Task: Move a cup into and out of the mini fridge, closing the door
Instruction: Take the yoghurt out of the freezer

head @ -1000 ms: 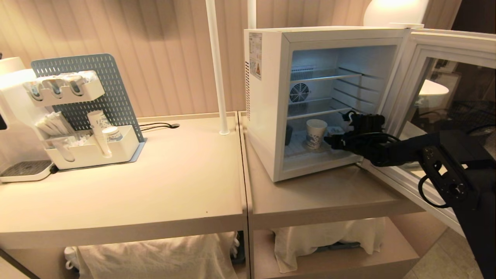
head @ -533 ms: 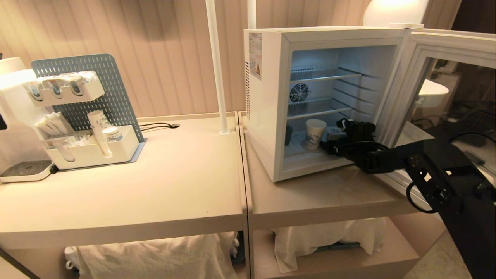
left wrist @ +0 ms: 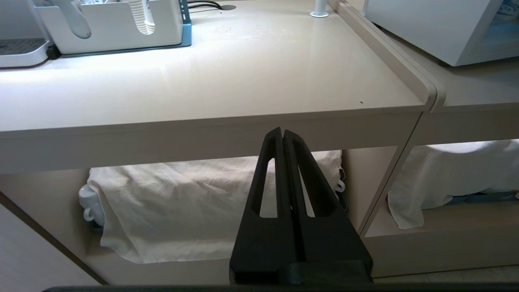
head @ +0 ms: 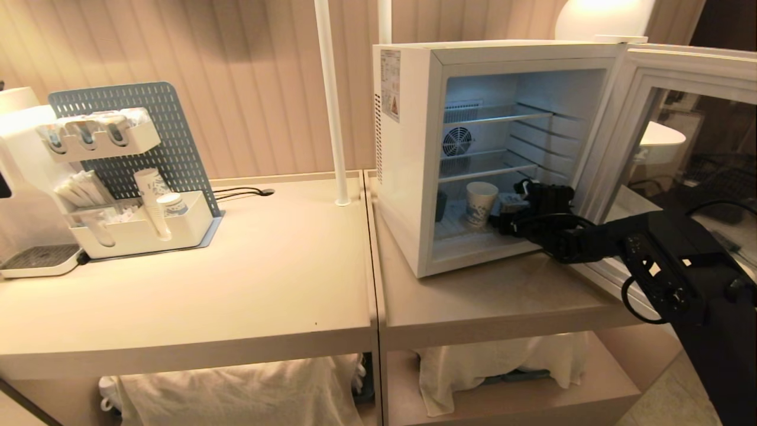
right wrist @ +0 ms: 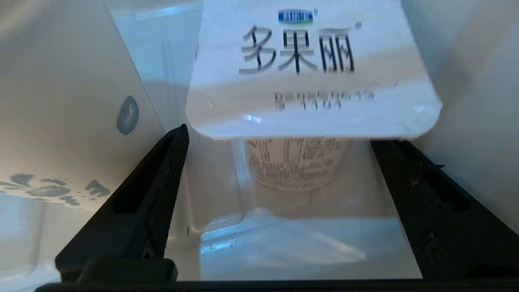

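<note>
I see the right gripper (head: 502, 220) spread wide inside the mini fridge (head: 408, 154), beside the cup (head: 480, 203) (not touching). Left gripper (left wrist: 282, 136) pressed together.

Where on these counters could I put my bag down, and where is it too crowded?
The widest bare patch is the left counter, between the pegboard organizer and the white pole. A narrower strip lies on the right counter, in front of the mini fridge. The fridge floor is crowded: the cup, a sealed tub and the open right gripper.
</note>
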Robot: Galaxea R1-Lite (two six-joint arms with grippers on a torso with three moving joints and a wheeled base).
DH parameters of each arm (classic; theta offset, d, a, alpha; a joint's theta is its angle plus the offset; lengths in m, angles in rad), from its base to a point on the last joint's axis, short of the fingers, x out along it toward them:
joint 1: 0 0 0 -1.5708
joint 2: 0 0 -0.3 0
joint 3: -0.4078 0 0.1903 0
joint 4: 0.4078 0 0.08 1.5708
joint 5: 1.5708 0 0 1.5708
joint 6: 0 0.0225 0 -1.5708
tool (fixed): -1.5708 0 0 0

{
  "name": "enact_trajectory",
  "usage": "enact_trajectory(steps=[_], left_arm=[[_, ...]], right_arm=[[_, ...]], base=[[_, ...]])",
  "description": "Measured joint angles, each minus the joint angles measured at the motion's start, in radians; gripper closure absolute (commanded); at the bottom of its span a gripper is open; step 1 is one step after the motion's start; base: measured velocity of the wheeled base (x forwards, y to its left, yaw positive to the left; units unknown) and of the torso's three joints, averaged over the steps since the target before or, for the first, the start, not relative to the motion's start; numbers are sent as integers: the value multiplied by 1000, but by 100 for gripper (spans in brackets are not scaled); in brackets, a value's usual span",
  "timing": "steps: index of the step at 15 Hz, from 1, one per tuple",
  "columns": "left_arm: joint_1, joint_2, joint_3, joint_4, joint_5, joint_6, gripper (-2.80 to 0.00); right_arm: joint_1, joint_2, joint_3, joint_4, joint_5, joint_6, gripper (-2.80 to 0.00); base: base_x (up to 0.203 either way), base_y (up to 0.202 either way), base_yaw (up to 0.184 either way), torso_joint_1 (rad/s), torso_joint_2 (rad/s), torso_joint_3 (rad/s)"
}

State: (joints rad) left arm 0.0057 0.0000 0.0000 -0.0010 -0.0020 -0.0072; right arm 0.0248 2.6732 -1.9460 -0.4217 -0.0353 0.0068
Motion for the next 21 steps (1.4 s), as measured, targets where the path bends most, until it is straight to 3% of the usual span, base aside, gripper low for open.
enact_trajectory(steps=[10, 11, 21], left_arm=[[0, 0, 0, 0, -1, 0, 0], [0, 0, 0, 0, -1, 0, 0], [0, 0, 0, -2, -1, 1, 0]], right_arm=[[-41, -4, -11, 17, 18, -3, -280], [-42, -4, -11, 9, 18, -4, 0], [-38, -18, 25, -7, 5, -3, 0]], base=[[0, 0, 0, 0, 0, 0], [0, 0, 0, 0, 0, 0], [0, 0, 0, 0, 0, 0]])
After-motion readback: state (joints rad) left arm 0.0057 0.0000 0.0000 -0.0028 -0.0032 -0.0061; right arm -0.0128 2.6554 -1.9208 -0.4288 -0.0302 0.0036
